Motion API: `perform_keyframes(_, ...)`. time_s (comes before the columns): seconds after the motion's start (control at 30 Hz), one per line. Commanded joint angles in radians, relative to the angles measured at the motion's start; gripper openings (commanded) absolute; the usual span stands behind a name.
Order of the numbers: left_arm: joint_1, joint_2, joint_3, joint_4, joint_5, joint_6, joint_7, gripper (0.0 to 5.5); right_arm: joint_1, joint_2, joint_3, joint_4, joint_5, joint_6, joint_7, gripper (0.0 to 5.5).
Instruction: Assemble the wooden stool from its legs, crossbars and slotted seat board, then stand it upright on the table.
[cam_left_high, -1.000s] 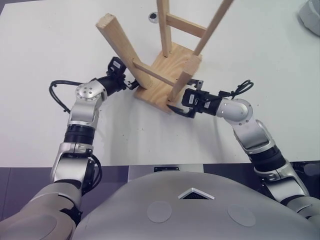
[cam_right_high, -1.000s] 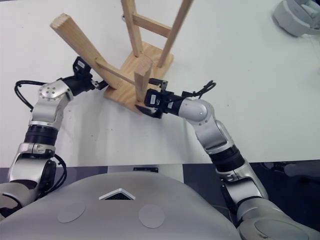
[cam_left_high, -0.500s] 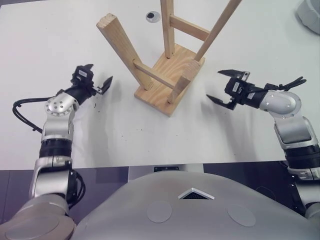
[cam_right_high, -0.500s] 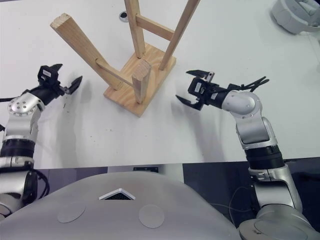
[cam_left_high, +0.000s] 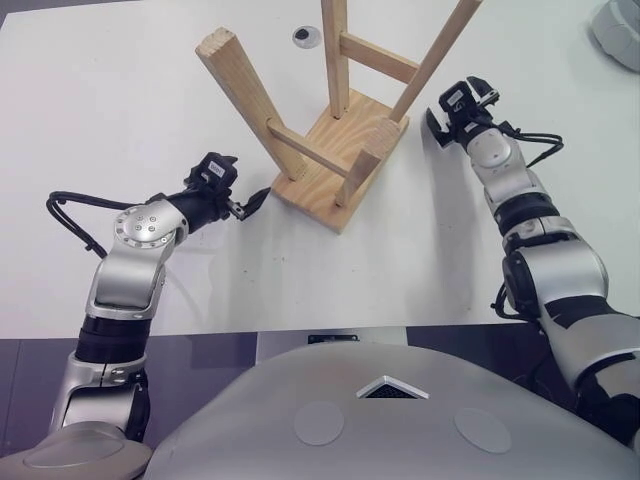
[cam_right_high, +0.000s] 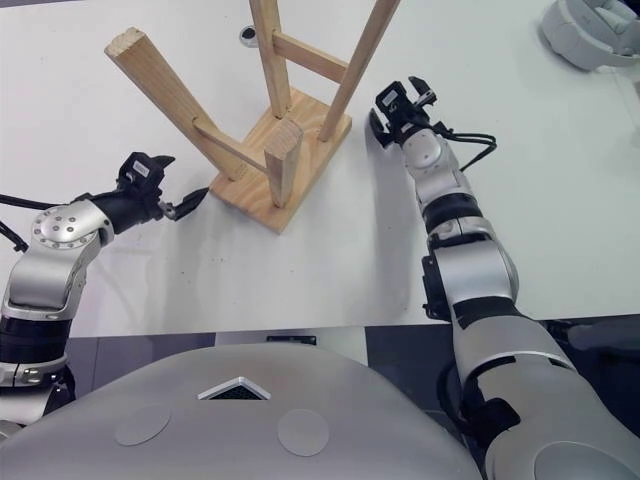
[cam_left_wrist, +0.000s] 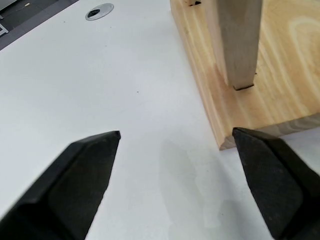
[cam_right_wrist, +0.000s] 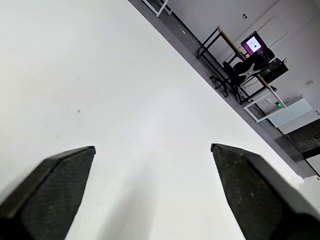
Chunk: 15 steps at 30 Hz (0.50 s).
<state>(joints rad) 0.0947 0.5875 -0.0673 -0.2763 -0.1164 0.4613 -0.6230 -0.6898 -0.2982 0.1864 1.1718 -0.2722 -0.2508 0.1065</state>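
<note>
As we look down from the head, the stool (cam_left_high: 335, 150) rests upside down in the middle of the tabletop (cam_left_high: 120, 120), not yet upright. Its seat board (cam_left_high: 318, 195) lies flat on the surface and its legs (cam_left_high: 236, 78) rise with crossbars (cam_left_high: 310, 147) between them. The left gripper (cam_left_high: 252, 203) lies low, just left of the seat board's near left corner, and we cannot tell whether it touches. The right gripper (cam_left_high: 458, 108) hangs just right of the seat board's far right corner, apart from the wood and spread open. A dark grommet (cam_left_high: 303, 36) sits in the tabletop beyond the stool, and a pale object (cam_left_high: 620, 25) lies at the far right edge

From the left wrist, we see two black fingers (cam_left_wrist: 85, 170) wide apart and holding nothing. The seat board's corner, with the end of one leg set into it, lies just ahead of one tip

From the right wrist, the fingers stand wide too, with bare white tabletop between them and a room with desks beyond
</note>
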Motion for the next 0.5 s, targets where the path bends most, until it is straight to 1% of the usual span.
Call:
perform_keyframes(0.03, 0.011, 0.034, -0.017, -0.007, 0.002, 0.028, -0.033, 4.15, -0.014, 0.037, 0.004, 0.100, -0.006, -0.034, 0.055, 4.33)
perform_keyframes(0.13, 0.018, 0.054, -0.039, -0.003, 0.004, 0.033, -0.071, 4.15, -0.021, 0.002, 0.001, 0.126, -0.015, -0.085, 0.085, 4.33)
perform_keyframes(0.27, 0.031, 0.071, -0.027, 0.040, 0.013, 0.021, -0.079, 4.15, -0.005, -0.055, 0.001, 0.110, -0.003, -0.248, 0.238, 4.33)
perform_keyframes(0.37, 0.038, 0.087, 0.003, 0.100, 0.023, -0.008, -0.073, 4.15, -0.009, -0.058, -0.025, 0.081, 0.047, -0.335, 0.375, 4.33)
perform_keyframes(0.5, -0.005, 0.058, 0.003, 0.179, 0.045, -0.047, -0.032, 4.15, -0.012, -0.035, -0.040, 0.056, 0.078, -0.384, 0.460, 4.33)
